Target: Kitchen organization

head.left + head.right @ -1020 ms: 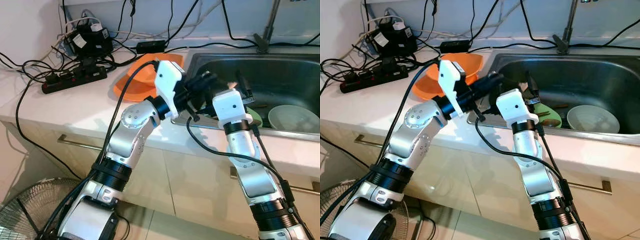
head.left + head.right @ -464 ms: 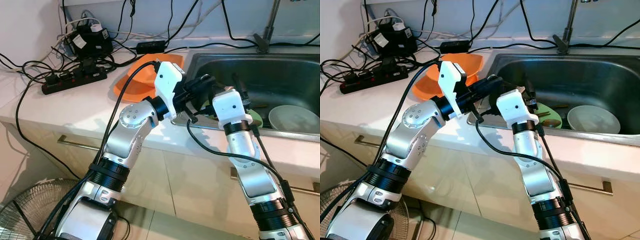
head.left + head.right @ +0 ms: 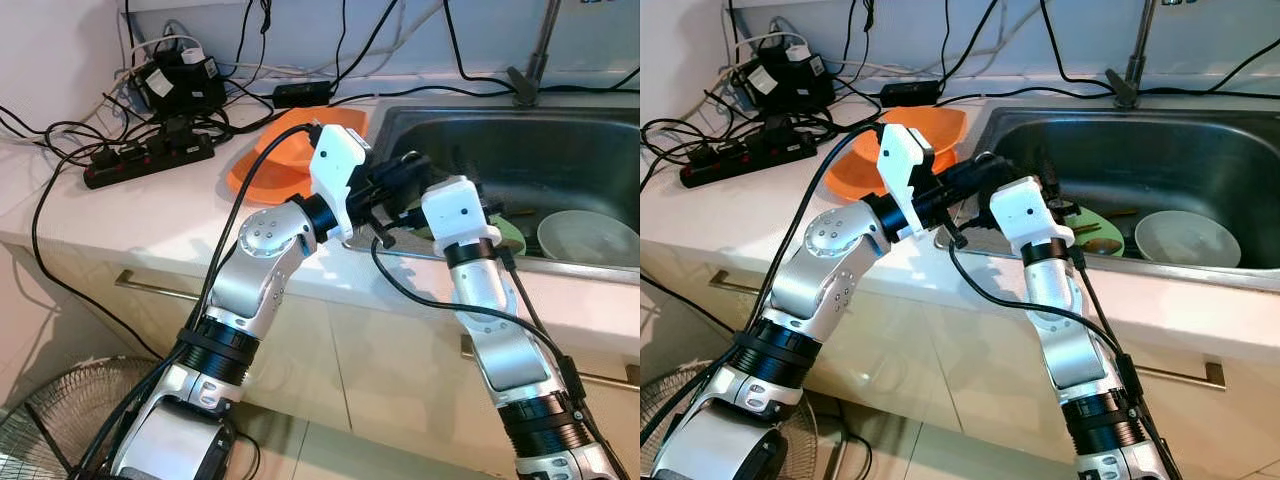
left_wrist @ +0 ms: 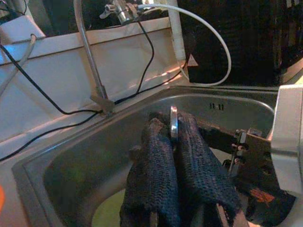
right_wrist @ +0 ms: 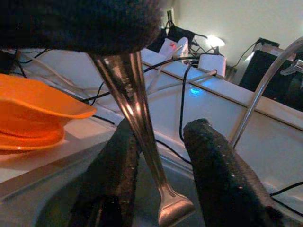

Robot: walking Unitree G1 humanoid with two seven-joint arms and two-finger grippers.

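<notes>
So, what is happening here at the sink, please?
The robot leans over the steel sink with both arms. The left gripper is shut on a thin metal utensil, probably cutlery, held above the basin. The right gripper is open, its fingers on either side of the utensil's handle, as if to take it over. A white bowl and a green plate lie in the sink; orange dishes sit on the counter beside it.

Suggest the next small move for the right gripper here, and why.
Probably close the right gripper on the metal utensil handle. The handle hangs between its open fingers, while the left gripper is shut on the utensil's other end by the sink, so this looks like a handover awaiting the second grip.
</notes>
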